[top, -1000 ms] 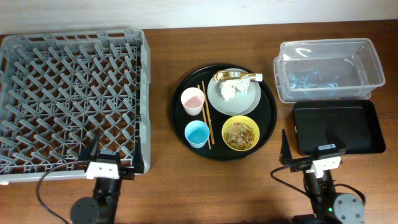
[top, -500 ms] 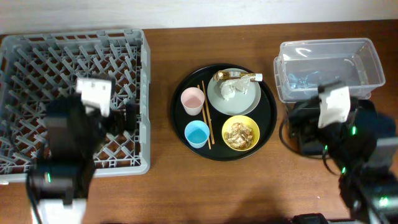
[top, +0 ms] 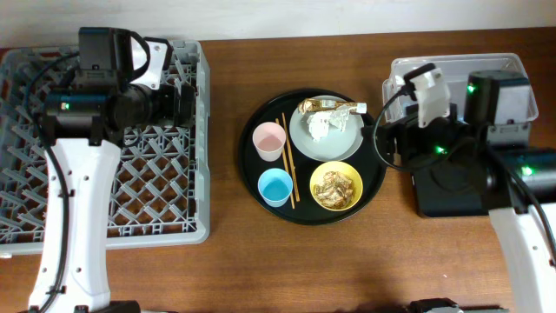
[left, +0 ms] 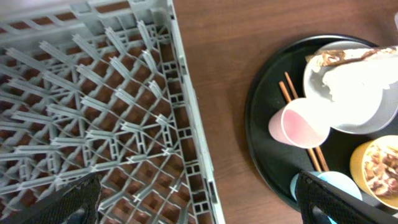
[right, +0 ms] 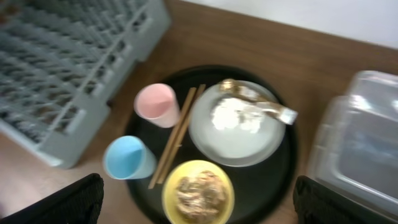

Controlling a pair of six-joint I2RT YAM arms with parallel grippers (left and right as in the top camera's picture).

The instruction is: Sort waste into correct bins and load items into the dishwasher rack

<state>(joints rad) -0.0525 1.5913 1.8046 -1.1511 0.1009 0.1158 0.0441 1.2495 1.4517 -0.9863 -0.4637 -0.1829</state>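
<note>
Nothing has been sorted or loaded yet, as far as the views show. The rack [top: 201,130] on the left of the desk [top: 226,261] holds no dishes, and everything to be handled sits on the round tray [top: 252,174] in the middle. The plate [top: 343,139] carries the tissue [top: 319,127] and the wrapper [top: 328,107], and the bowl [top: 337,165] holds the scraps [top: 333,186]. The pink cup [top: 269,141] and blue cup [top: 275,187] stand left of them, with the chopsticks [top: 289,161] lying between cups and plate. So all the waste has to go to the clear tub [top: 452,61] or the black bin [top: 452,196] on the right, and then five kinds of dishes to the rack. The left gripper [left: 199,205] hangs over the rack's right edge and the right gripper [right: 199,202] by the round tray's right edge. Both are spread wide and hold nothing. From overhead, the right arm covers much of the tub and black bin, so their contents cannot be made out. The right wrist view is blurred. The left wrist view cuts off the plate, bowl and blue cup, and each gripper shows only dark tips at the lower corners.
</note>
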